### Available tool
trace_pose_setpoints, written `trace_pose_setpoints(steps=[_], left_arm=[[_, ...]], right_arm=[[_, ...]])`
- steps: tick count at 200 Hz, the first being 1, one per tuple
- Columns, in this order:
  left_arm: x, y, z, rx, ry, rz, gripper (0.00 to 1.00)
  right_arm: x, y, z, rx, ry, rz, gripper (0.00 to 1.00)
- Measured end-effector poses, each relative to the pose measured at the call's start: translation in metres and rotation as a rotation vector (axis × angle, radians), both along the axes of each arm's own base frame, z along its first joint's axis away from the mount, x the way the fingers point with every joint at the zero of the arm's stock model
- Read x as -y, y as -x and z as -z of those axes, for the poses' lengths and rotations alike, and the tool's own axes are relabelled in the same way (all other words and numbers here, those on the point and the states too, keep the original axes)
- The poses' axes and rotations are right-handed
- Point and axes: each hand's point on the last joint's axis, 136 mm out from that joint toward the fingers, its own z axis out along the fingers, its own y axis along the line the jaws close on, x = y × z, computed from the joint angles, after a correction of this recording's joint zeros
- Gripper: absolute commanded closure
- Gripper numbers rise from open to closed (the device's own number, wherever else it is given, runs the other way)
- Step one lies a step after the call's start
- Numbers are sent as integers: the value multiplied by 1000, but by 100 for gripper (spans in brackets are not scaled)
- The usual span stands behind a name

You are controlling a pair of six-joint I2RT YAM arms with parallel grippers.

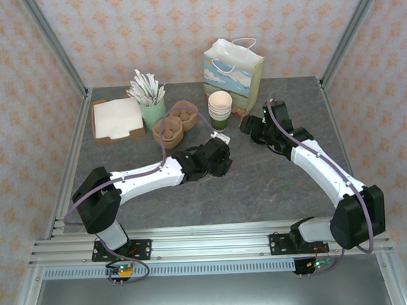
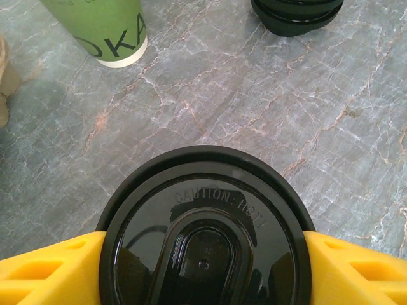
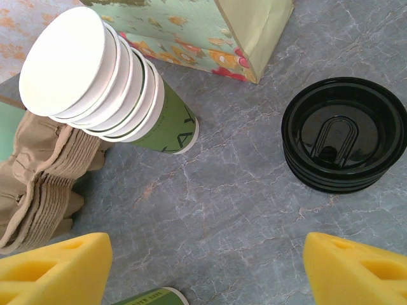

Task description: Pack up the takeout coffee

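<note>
Left pincer (image 2: 203, 254) straddles the takeout coffee (image 2: 205, 216), fingers (image 2: 44, 270) flanking its lid.

Embossed on black lid of takeout coffee (image 2: 205, 248), left-wrist view: "CAUTION: HOT", raised caps curving along upper rim, low contrast. Printed in dark-green caps on green band of cup stack (image 2: 105, 28), cropped at frame top: "OKA". Right-wrist view, same band: partial letter strokes, illegible.
</note>
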Motion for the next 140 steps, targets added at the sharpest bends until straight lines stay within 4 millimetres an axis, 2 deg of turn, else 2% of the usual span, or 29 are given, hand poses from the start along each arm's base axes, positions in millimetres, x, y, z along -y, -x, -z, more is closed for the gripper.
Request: trace_pose_setpoints(steps=[28,65,140], left_arm=[[-9,3,-2,-15,-14,-11,29],[-21,-4,-3,-35,-18,-52,29],[-30,-3,-10,-63,52,-91,28]], right_arm=[[0,0,0,0,-2,1,21],[0,0,0,-3,-5,4,21],[-1,0,2,-7,-6,2,21]])
